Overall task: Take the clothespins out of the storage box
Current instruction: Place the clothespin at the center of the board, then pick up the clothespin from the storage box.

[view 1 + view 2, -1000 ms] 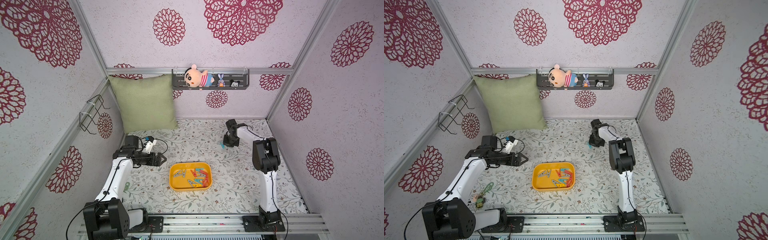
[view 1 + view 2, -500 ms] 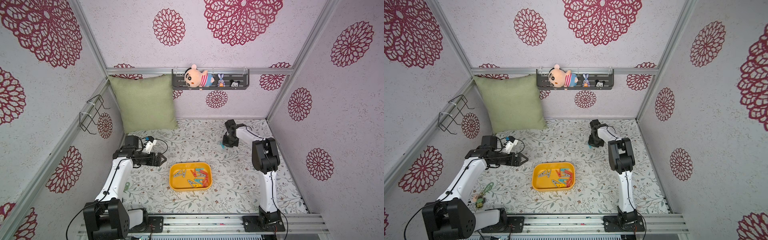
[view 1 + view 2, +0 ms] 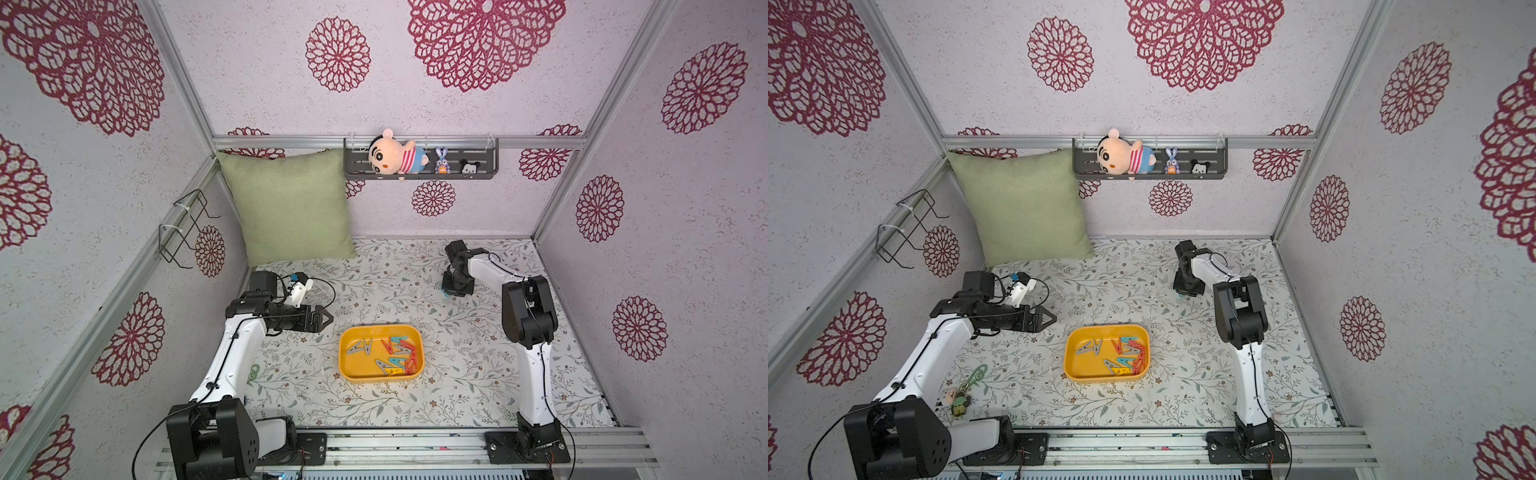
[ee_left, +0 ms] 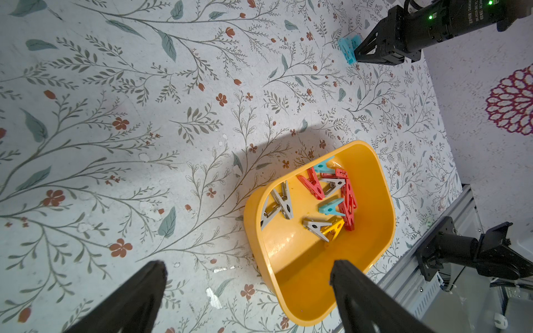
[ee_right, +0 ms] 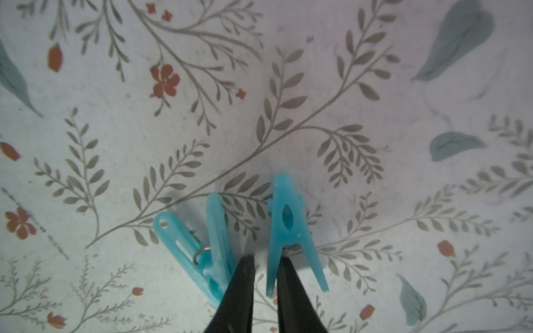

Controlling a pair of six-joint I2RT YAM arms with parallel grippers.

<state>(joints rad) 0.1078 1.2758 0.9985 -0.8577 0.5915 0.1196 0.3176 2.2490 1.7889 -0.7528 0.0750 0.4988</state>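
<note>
Most of the clothespins (image 3: 392, 355) are heaped in the storage box (image 3: 357, 371), which is set on the floral mat (image 3: 395, 282) near the front middle. Well apart from it, on the far mat, a teal clothespin (image 5: 285, 227) is laid beside a second teal clothespin (image 5: 199, 250). One leg of the former is straddled by the narrowly parted fingers of the right gripper (image 5: 264, 259), with a sliver of gap showing, so an opening is judged to be in hand. A grip on the clothespin, then a lift and a reach to the box, is called for next. The right arm (image 3: 490, 270) is stretched far with its wrist bent downward. The left gripper (image 4: 248, 263) is held beside the box, fingers spread wide and empty.
</note>
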